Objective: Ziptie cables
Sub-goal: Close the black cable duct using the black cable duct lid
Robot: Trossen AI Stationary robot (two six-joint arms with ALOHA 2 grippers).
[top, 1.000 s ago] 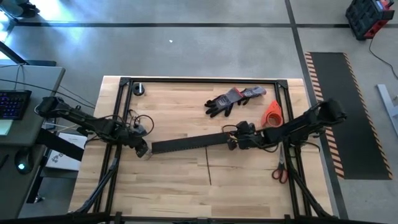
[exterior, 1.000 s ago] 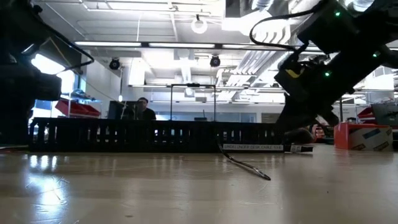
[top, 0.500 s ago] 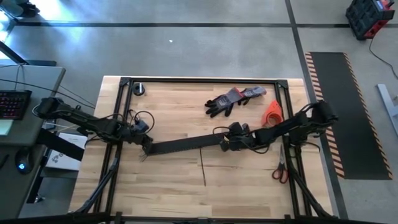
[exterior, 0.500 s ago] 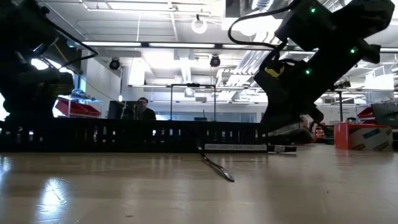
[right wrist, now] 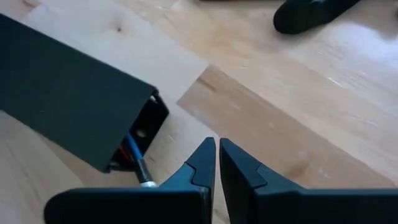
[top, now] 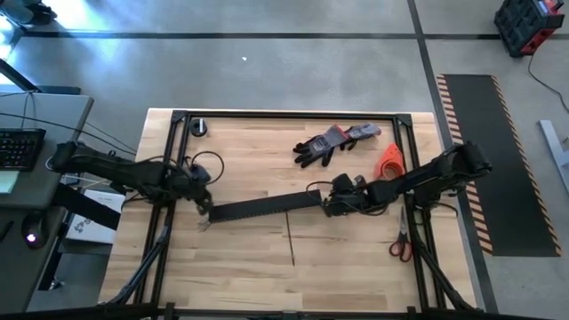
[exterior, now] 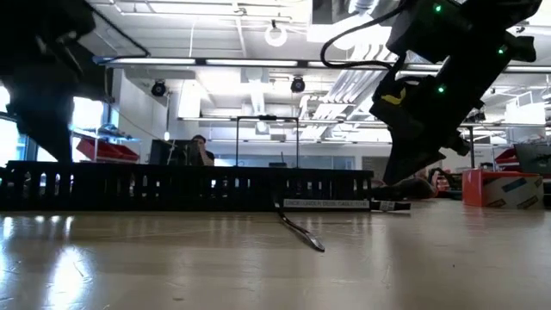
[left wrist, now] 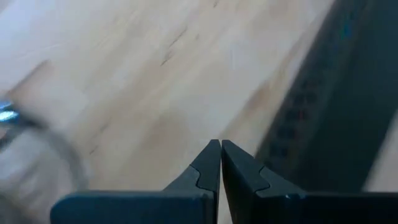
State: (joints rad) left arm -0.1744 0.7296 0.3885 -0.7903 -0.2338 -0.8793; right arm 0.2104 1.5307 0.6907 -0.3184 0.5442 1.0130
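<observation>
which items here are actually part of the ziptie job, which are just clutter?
Job: black duct with cables showing at its open end; left hand and right hand, both shut, at its ends.
Clutter: gloves, orange item, scissors, round object.

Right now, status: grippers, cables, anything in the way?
Left gripper shut, empty, at duct's left end. Right gripper shut, empty, at its right end. Cables inside the duct.

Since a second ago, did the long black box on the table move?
Yes. In the high view the black duct has slid toward the left arm's side; its right end now lies farther from the orange cone, which stayed put.
</observation>
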